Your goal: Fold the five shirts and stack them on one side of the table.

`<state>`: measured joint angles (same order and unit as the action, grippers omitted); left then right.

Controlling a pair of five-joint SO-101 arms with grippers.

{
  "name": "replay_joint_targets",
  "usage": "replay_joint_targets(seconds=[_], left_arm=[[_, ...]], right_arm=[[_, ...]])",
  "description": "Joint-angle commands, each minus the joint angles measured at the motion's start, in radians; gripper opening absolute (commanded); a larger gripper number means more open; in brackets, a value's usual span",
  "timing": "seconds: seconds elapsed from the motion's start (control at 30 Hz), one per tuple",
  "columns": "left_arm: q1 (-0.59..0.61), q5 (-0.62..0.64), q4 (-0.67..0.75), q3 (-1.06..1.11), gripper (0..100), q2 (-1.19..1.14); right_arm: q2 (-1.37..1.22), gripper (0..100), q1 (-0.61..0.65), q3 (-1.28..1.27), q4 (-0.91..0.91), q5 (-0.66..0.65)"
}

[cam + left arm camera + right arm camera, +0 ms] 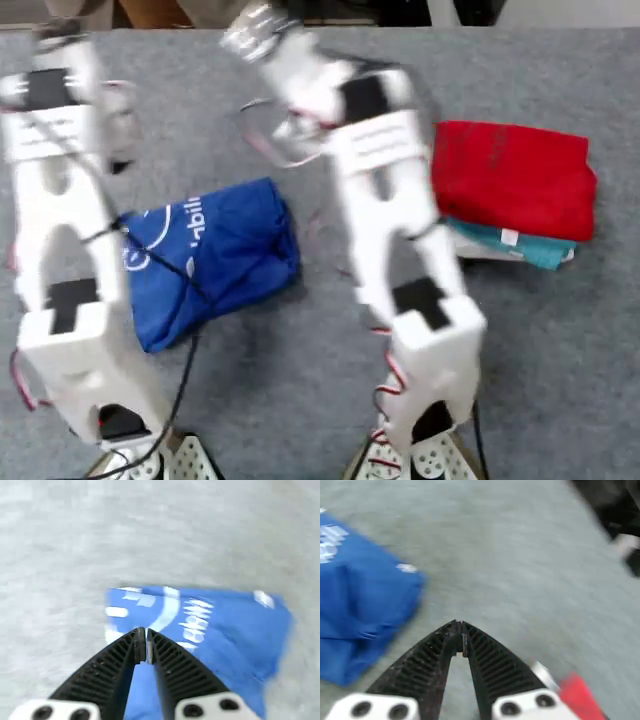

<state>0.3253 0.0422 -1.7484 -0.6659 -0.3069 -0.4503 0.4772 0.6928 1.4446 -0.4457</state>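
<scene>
Now blue shirt [210, 255] lies folded at table's 9 o'clock; red-topped stack [520, 245] at 3 o'clock. Left gripper [145, 647], right gripper [460, 637] clenched, empty. Next, likely: grasp blue shirt, carry onto stack.

A folded blue shirt [210, 255] lies mid-worktop; well apart, a folded red shirt [512, 177] tops a teal shirt [515, 243] in a stack

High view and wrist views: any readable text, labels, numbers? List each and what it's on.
Blue shirt: white lettering and curved logo, blurred and broken by folds, not readable.
Arm stickers: print too small to read.
Tag on teal shirt: too small to read.
No numbers or signs legible.
</scene>
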Motion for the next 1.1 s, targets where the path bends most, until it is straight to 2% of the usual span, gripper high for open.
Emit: replay_joint_targets(seconds=[0.0, 0.23, 0.43, 0.6, 0.83, 1.07], left_arm=[[0.186, -0.083, -0.012, 0.081, 2, 0.116], [0.405, -0.199, 0.003, 0.453, 2, 0.401], [0.548, -0.293, 0.219, 0.853, 2, 0.63], [0.623, -0.388, 0.307, 1.08, 2, 0.777], [0.644, -0.427, 0.353, 1.227, 2, 0.839], [0.649, -0.427, 0.351, 1.232, 2, 0.834]], right_arm=[[-0.114, 0.3, 0.137, 0.059, -0.038, 0.011], [-0.398, 0.3, 0.246, 0.283, -0.081, 0.012], [-0.613, 0.3, 0.263, 0.476, -0.044, 0.052], [-0.707, 0.3, 0.269, 0.668, 0.04, 0.061], [-0.763, 0.2, 0.321, 0.855, 0.103, 0.055], [-0.766, 0.2, 0.341, 0.823, 0.155, 0.055]])
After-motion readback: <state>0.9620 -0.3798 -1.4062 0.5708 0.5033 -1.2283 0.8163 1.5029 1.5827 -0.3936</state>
